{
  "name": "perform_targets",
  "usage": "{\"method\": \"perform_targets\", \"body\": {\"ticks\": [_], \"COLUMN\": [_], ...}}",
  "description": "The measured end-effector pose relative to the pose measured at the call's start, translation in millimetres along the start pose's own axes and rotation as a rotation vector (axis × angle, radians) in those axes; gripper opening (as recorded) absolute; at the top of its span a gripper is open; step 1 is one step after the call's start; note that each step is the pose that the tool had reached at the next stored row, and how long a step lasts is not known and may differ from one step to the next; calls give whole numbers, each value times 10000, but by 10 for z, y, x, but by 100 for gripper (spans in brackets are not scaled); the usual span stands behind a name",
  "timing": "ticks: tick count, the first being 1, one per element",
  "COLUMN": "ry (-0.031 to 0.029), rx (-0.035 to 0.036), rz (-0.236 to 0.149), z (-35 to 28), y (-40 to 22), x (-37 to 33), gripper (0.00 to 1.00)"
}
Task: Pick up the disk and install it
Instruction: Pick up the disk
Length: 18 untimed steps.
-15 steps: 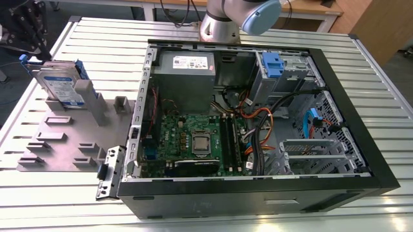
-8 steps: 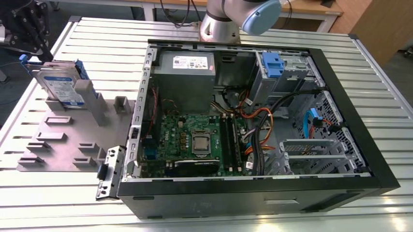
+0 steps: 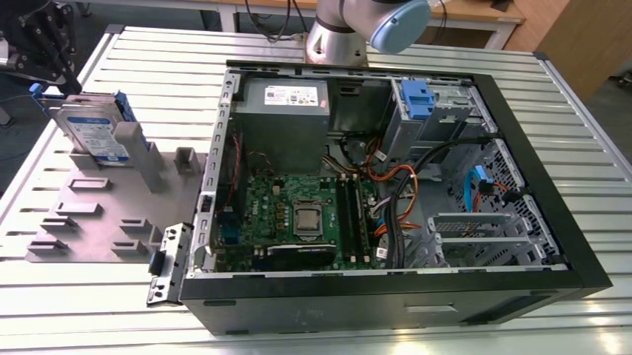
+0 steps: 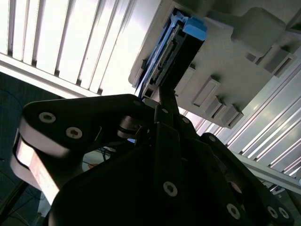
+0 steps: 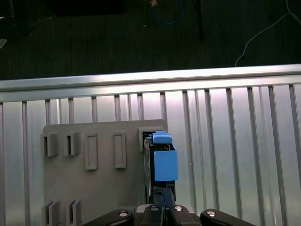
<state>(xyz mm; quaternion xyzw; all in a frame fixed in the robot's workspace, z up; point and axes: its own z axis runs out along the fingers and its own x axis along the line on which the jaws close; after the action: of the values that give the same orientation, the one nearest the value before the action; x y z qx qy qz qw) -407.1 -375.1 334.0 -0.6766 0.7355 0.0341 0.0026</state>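
Gripper: black, upper left of the exterior view, directly above the disk. In both wrist views its fingers are drawn narrow, close together, with tips at the near end of the disk. Whether they pinch it cannot be told. Disk: silver-grey hard drive with a white-and-blue label and blue rails. It stands on edge in a slot at the far left corner of the fixture plate, left of the computer case. The first wrist view shows its blue rail end, the second its connector edge. Fixture plate: flat grey plate with raised slots and posts, lying on the slatted metal table. Computer case: black tower on its side, side panel off, at centre frame. Power supply: grey box with a white sticker, upper left inside the case. Motherboard: green board below the power supply. Cables: orange and black bundle right of the board. Blue-fronted unit: seated in the drive bay at upper right inside the case. Arm: silver column with a pale blue joint cap, top centre.
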Motion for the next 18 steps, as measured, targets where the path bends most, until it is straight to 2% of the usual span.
{"method": "perform_targets", "body": {"ticks": [7,9,18], "ry": [-2,-1,-1], "rx": [3,1,2], "rz": [0,0,0], "z": [-9,-39,-40], "y": [0,2,2], "x": [-1,-2,-2], "gripper": [11,11,11]}}
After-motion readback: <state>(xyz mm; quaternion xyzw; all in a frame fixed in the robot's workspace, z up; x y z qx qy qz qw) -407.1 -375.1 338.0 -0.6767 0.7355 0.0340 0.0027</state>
